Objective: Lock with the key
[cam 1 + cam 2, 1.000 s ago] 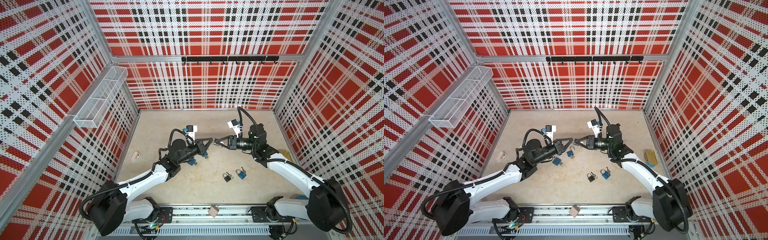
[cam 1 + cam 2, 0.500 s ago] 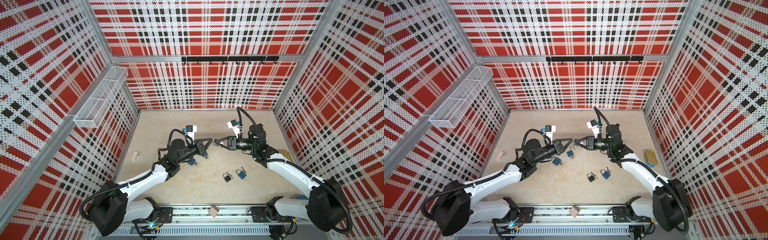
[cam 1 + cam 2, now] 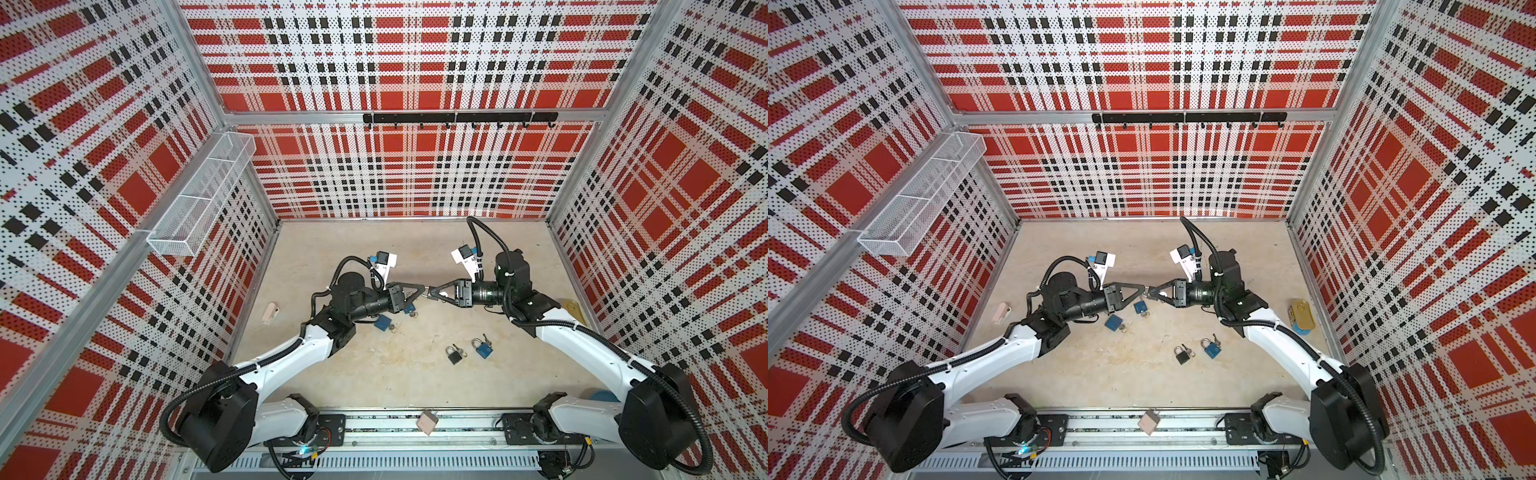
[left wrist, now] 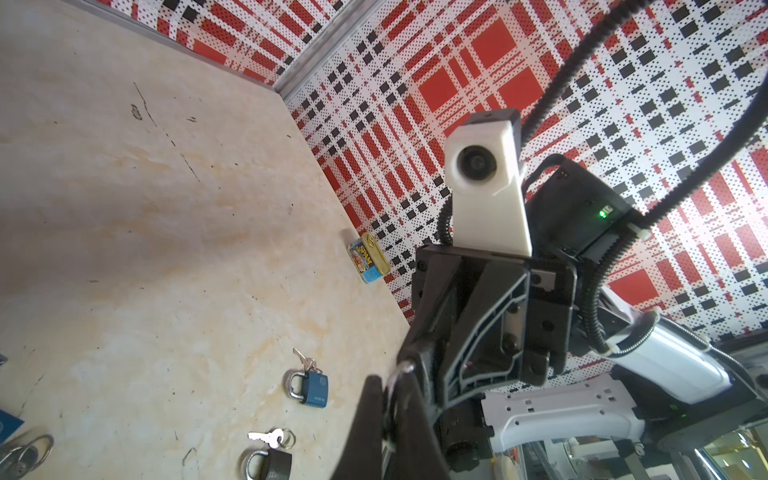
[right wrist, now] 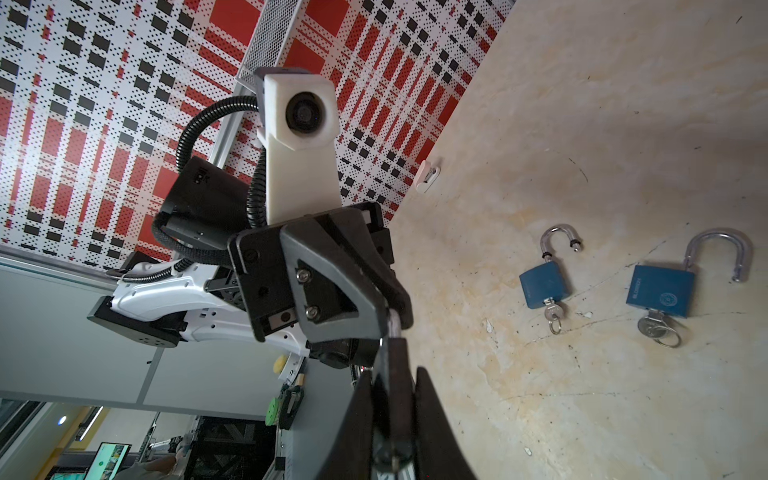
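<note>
**Left wall.** A small beige piece (image 3: pixel 270 313) lies on the table (image 3: pixel 353 245), well apart from both arms.

**Left gripper** (image 3: pixel 422 287). It is raised above the table and points right, toward the centre. Its fingers (image 4: pixel 370 419) are pressed fully together and pinch the lock's shackle at their very tips. Only a short silver part of the shackle shows. The rest is hidden inside the pinch.

**Under the left gripper.** Two open blue padlocks (image 5: pixel 544 282) lie flat on the table, each with a key in its base.

**Shackle.** It spans the small gap between the two sets of fingertips, in line with both grippers. The key sits in the lock's base, on the side away from the left gripper. How far it has entered cannot be told.

**Right gripper** (image 3: pixel 432 291). It points left, tip to tip with the left gripper. Its fingers (image 5: pixel 436 415) are clamped on the flat sides of the lock, a dark body seen edge-on. The lock reaches past the fingertips toward the left gripper.

**Front right of centre.** A black padlock (image 3: pixel 453 355) and a third blue padlock (image 3: pixel 482 349) lie side by side on the table, clear of both grippers.

**Right wall.** A can (image 3: pixel 575 309) sits against it.
</note>
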Motion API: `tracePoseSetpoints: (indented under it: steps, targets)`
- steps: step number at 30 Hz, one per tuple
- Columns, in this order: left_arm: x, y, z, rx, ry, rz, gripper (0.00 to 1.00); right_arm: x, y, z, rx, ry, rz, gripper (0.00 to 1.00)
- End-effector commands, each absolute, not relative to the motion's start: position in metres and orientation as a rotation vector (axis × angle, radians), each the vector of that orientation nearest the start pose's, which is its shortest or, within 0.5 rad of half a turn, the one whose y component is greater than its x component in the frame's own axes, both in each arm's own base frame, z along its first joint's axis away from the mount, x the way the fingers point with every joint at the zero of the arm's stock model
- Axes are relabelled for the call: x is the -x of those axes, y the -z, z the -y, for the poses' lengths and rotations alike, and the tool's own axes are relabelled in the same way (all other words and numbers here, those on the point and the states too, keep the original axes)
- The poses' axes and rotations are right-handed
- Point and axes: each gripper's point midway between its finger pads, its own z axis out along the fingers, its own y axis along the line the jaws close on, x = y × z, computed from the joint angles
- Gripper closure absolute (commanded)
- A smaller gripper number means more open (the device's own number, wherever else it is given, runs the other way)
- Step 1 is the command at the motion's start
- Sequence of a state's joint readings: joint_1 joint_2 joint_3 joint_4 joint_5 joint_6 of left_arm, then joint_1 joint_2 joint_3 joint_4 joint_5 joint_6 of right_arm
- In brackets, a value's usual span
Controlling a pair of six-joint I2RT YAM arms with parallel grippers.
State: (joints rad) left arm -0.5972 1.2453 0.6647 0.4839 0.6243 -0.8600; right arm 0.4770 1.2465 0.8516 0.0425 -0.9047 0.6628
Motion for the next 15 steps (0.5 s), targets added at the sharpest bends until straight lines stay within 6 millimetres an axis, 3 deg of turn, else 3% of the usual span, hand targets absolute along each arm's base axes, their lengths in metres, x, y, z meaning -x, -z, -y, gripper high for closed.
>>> tracePoseSetpoints:
  steps: [1, 9, 15]
  targets:
    - [-0.2387, -0.2504, 0.3139, -0.373, 1.686, -2.001, 0.92, -0.2448, -0.3199, -0.293, 0.685, -1.536, -1.808, 1.0]
    - [-0.2386, -0.2571, 0.3156, -0.371, 1.775, -1.97, 0.83, -0.2448, -0.3191, -0.2925, 0.685, -1.53, -1.811, 1.0]
    - [-0.2419, -0.2592, 0.3152, -0.342, 1.824, -1.933, 0.87, -0.2443, -0.3191, -0.2926, 0.687, -1.528, -1.814, 1.0]
